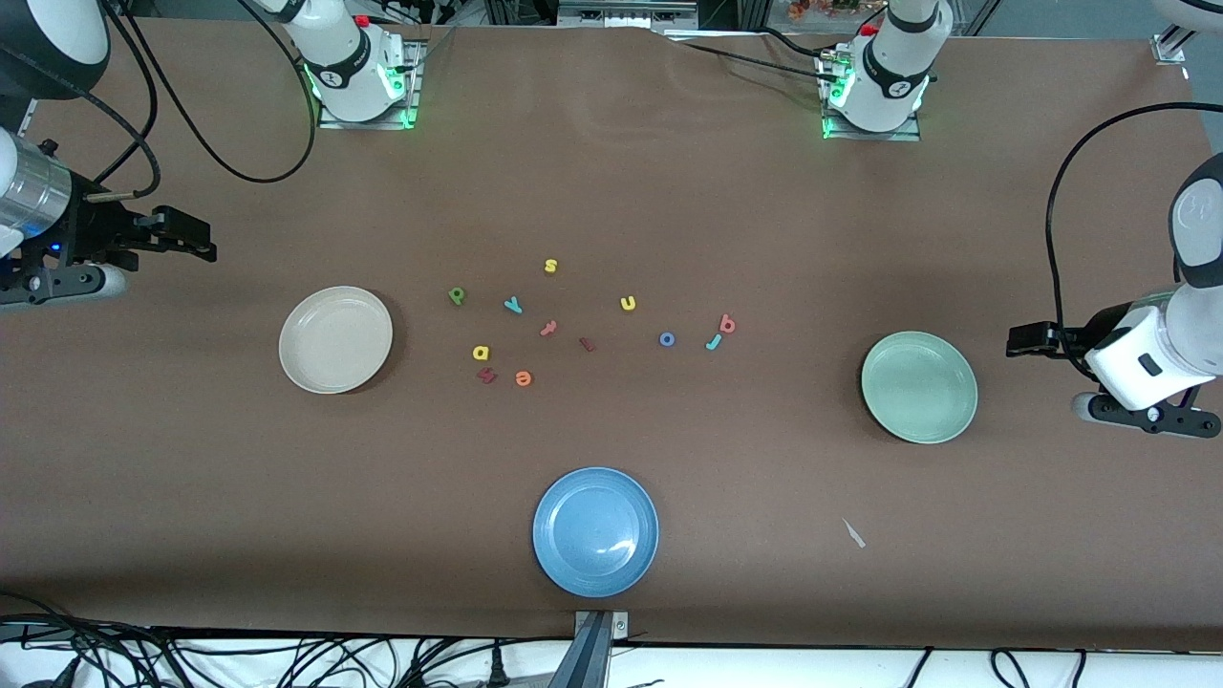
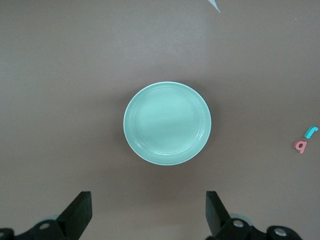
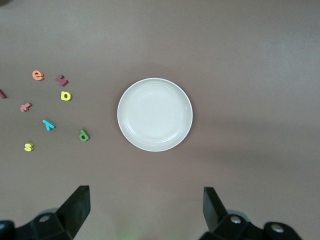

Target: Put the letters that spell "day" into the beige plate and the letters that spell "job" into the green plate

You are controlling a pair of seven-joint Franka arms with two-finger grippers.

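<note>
- The beige plate [image 1: 335, 339] sits toward the right arm's end of the worktop [image 1: 611, 191] with nothing in it.
- The green plate [image 1: 919, 387] sits toward the left arm's end, likewise holding nothing.
- A blue plate [image 1: 595, 531] lies nearest the front camera, between the other two, with nothing inside.
- All the foam letters lie loose on the brown worktop between the beige and green plates.
- The green d [image 1: 457, 295], teal y [image 1: 514, 305] and yellow a [image 1: 481, 353] are grouped on the side toward the beige plate.
- The blue o [image 1: 667, 338], teal j [image 1: 713, 342] and pinkish-red b [image 1: 727, 324] are grouped toward the green plate, the j just beside the b.
- Among them lie a yellow s [image 1: 550, 266], a yellow u [image 1: 628, 303], an orange e [image 1: 523, 378] and three dark red letters [image 1: 548, 328].
- The left hand [image 2: 147, 212] hovers beside the green plate at the worktop's end, fingers spread wide, grasping nothing.
- The right hand [image 3: 145, 210] hovers at the other end, near the beige plate, fingers also spread and holding nothing.
- A small pale scrap [image 1: 853, 533] lies on the worktop nearer the front camera than the green plate.
- Black cables [image 1: 191, 659] trail along the worktop's edge.
</note>
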